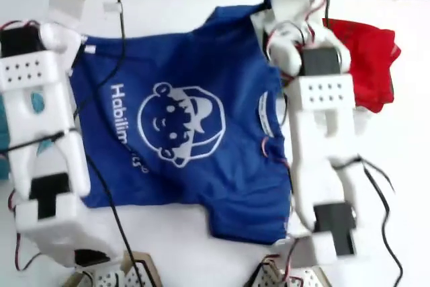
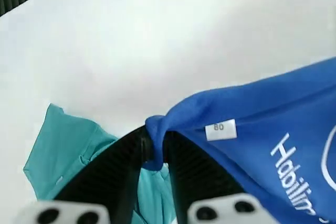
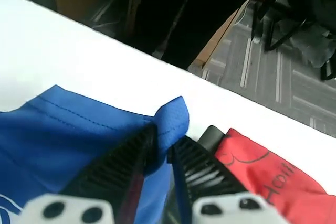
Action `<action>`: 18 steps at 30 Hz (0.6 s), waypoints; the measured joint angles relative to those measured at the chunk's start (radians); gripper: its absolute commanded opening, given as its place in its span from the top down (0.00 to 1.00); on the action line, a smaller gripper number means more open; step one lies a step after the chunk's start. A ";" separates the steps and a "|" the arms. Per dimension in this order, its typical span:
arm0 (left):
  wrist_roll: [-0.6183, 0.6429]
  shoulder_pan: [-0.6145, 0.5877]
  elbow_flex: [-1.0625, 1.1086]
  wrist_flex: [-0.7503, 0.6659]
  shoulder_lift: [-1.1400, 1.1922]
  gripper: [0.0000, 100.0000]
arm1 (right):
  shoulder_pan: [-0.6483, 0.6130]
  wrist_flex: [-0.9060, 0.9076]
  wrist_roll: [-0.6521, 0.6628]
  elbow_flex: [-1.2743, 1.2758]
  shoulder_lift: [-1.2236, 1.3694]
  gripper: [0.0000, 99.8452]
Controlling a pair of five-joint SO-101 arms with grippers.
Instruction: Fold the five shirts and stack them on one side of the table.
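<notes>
a: high view first. where's the shirt?
b: a blue shirt (image 1: 181, 119), soft knit with a white cartoon-face print, lies face up and mostly flat on the white bench (image 1: 168, 5), between the left arm (image 1: 40, 119) and the right arm (image 1: 316, 112). its collar points to the right arm and its hem to the left, so its long axis runs arm to arm. a folded red shirt (image 1: 366, 62) sits just past the right arm, and a teal shirt (image 1: 3, 139) peeks out by the left arm.

a: left wrist view?
b: the ribbed black left fingers (image 2: 123, 166) are pinched closed on a bunched far hem corner of the blue shirt, next to a small white size tag (image 2: 220, 129). teal cloth shows behind them.

a: right wrist view?
b: the right fingers (image 3: 205, 169) are clamped on a peak of blue fabric at the far sleeve, beside a line of stitching. the red shirt lies just beside them.

a: what does the next move turn on?
b: as a judgement, both grips hold the same far edge, one at each end of the long axis, and the rest of the cloth lies toward the arm bases. a fold would likely carry that edge toward the near one, arms together, with the thin knit sagging between.
</notes>
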 measured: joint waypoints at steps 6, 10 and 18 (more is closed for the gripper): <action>0.000 0.000 -0.103 0.091 0.221 0.98 | -0.011 0.132 0.003 -0.121 0.229 0.98; 0.003 0.000 -0.115 0.147 0.302 0.98 | -0.020 0.193 0.003 -0.124 0.308 0.98; -0.005 -0.002 -0.123 0.256 0.331 0.97 | -0.018 0.311 0.003 -0.126 0.350 0.98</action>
